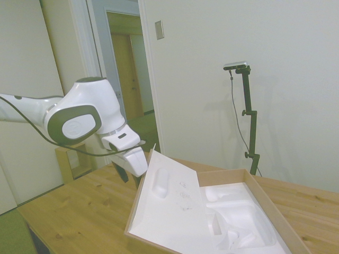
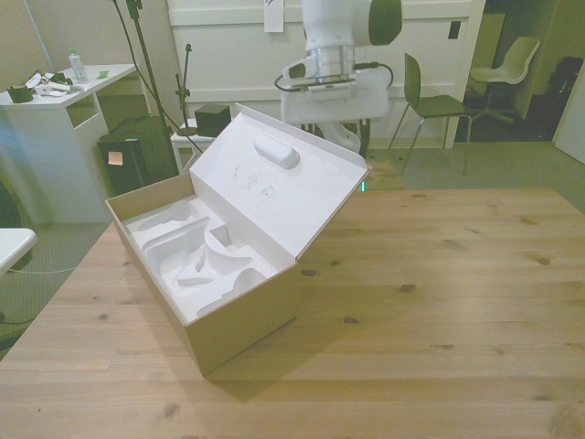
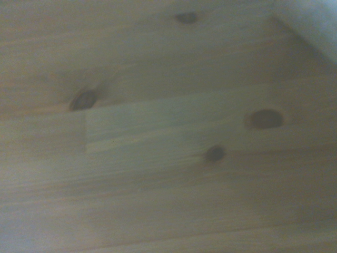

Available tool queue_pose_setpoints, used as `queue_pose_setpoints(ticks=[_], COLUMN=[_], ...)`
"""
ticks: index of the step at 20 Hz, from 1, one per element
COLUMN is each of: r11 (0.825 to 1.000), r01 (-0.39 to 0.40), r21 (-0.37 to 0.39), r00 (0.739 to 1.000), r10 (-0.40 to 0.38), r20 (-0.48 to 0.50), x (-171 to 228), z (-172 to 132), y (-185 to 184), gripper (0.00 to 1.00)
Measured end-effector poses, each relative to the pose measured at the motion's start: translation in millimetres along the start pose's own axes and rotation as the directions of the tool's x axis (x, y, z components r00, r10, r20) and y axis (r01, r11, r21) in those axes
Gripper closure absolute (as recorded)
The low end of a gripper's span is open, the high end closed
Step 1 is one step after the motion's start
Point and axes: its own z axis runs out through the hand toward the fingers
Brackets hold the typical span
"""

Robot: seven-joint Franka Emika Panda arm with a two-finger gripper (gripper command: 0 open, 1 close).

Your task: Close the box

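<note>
Pale walls and an open doorway (image 1: 130, 79) stand behind a wooden counter (image 2: 439, 302) that fills the lower part of both wide views. At the front view's left, off the counter, stands a white desk (image 2: 55, 101) with small items on it.

On the counter's left half in the front view sits the box (image 2: 239, 320), open. Its long axis runs diagonally, from the near middle of the counter back toward the far left. White moulded foam (image 2: 196, 251) lines the tray. The lid (image 2: 274, 183) is hinged along the long side toward the front view's right and stands tilted up and outward, its white inner face turned to the camera.

Just behind the lid's upper edge hangs the white arm (image 1: 79, 119), reaching in from the far side. In the side view the pincer (image 1: 130, 173) sits close beside the lid's outer face; whether it touches cannot be told, and its fingers are too hidden to say whether they are spread or pressed together.

The blurred wrist view shows only knotted wood and a pale corner (image 3: 316, 23).

At the far right stands a pale chair (image 2: 430, 105).
</note>
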Motion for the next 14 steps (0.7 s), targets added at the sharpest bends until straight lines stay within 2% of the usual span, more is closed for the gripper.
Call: queue_pose_setpoints(ticks=[5,8,11,14], r11=[0.991,0.980,0.974,0.975], r01=[-0.113,-0.162,-0.188,-0.192], r21=[0.075,0.116,0.126,0.112], r00=[0.992,0.983,0.978,0.977], r10=[0.117,0.171,0.198,0.201], r20=[-0.056,-0.064,-0.067,-0.076], x=[81,123,156,174], z=[-72,-104,-119,-119], y=[61,82,80,71], gripper=[0.00,0.00,0.00,0.00])
